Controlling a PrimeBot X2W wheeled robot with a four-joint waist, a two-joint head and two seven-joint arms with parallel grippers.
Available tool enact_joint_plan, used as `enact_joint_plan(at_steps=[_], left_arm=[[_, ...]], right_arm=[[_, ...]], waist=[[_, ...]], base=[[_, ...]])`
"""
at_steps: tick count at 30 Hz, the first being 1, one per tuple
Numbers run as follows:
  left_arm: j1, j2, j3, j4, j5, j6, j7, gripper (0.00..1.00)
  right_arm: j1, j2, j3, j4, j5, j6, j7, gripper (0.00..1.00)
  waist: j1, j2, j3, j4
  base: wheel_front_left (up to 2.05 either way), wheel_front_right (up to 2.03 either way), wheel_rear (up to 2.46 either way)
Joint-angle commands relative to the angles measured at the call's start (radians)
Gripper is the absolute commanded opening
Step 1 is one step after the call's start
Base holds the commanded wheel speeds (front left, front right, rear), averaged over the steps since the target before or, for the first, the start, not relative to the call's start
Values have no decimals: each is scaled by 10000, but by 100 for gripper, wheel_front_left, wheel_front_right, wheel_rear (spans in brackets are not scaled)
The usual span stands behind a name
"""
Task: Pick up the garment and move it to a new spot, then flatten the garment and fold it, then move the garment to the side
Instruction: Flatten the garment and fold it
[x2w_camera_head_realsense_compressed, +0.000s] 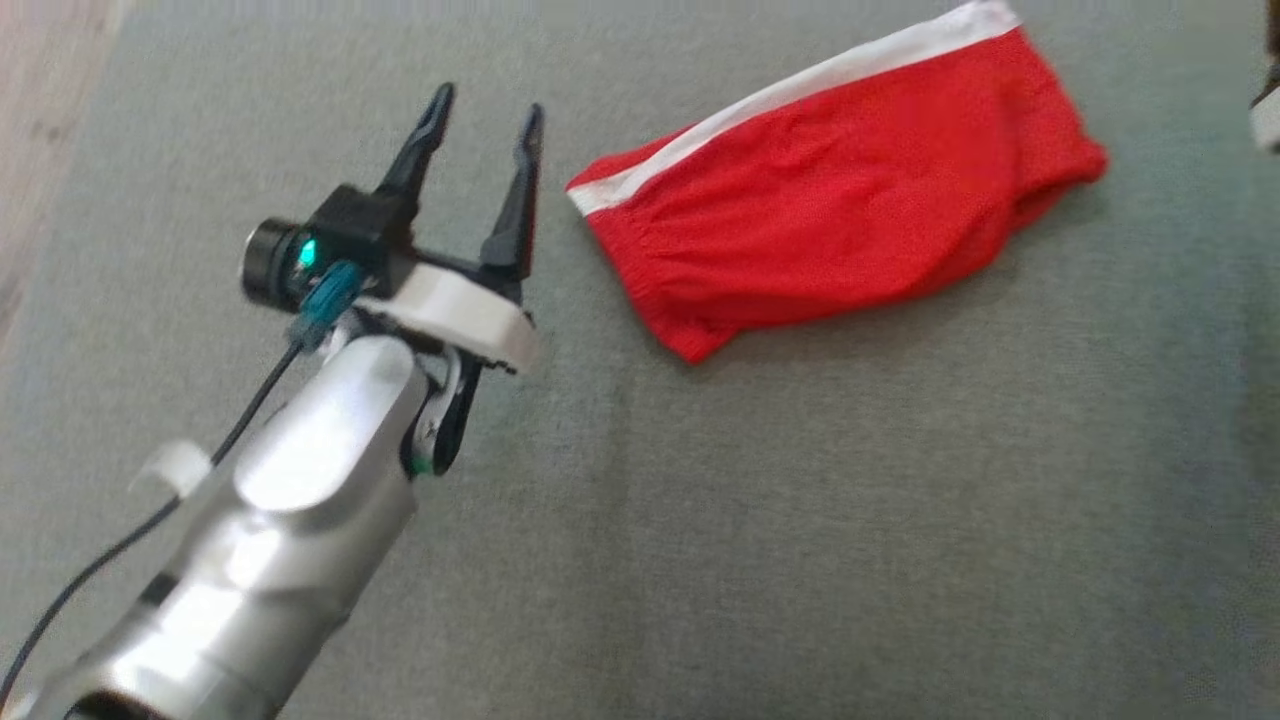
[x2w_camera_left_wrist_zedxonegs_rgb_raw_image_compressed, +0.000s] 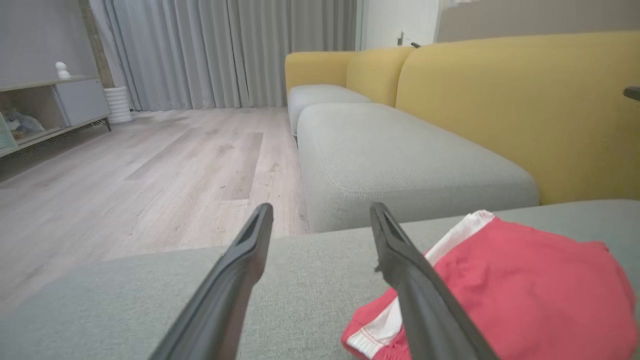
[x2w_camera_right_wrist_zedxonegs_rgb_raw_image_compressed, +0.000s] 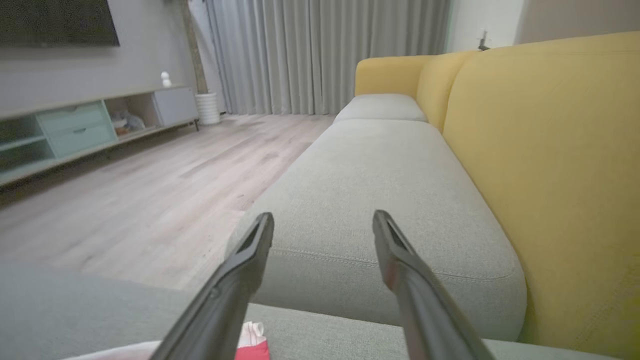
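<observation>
Closest in, the left claw hangs over the grey seat, its two fingers spread wide with nothing between them. The right claw is spread and empty too, and a scrap of red and white cloth peeks out under its left finger.

The shorts lie on the seat just right of the left claw. They are close to its right finger but, as far as I can tell, not touching it.

They look folded, but puffy and loose. I'd worry that a sideways swing of that finger catches the near end and drags the fold open. A pinch on the top layer alone could also let the rest spill out when they're shifted aside.

Their long axis runs from beside the left claw's fingertips off to its right and farther ahead. The white stripe lies along the far edge, and the near end points back toward the claw.
</observation>
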Motion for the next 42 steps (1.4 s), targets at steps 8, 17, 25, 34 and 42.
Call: enact_joint_plan(at_steps=[8,17,25,34,42], left_arm=[[2092,274,2237,-1788,1370,355,-92,100],[4412,-328,3477,-2483,2492,337,-93,100],[5111,-894,4368,-2695,3324,-250,-93,100],[4377,-1372,4657,-2558,3996,-889,-93,100],[3763,-1692,4514,-2310,4291,-1293,-93,100]], right_arm=[[2710,1594,-2665,-2257,-666,-9,-261,100],[6342,3896,-4532,-4198,-2600,-9,-264,100],[7459,4532,-4874,-5000,-3543,-9,-119,100],[5328,3972,-5255,-4612,-4412,-9,1563,100],[3132,3349,-5592,-2282,-4994,-9,2745,100]], waist=[[3,0,-1490,-1019],[3,0,-1959,-1406],[3,0,-1530,-1333],[3,0,-43,-675],[3,0,885,188]], base=[[0,0,0],[0,0,0],[0,0,0],[0,0,0],[0,0,0]])
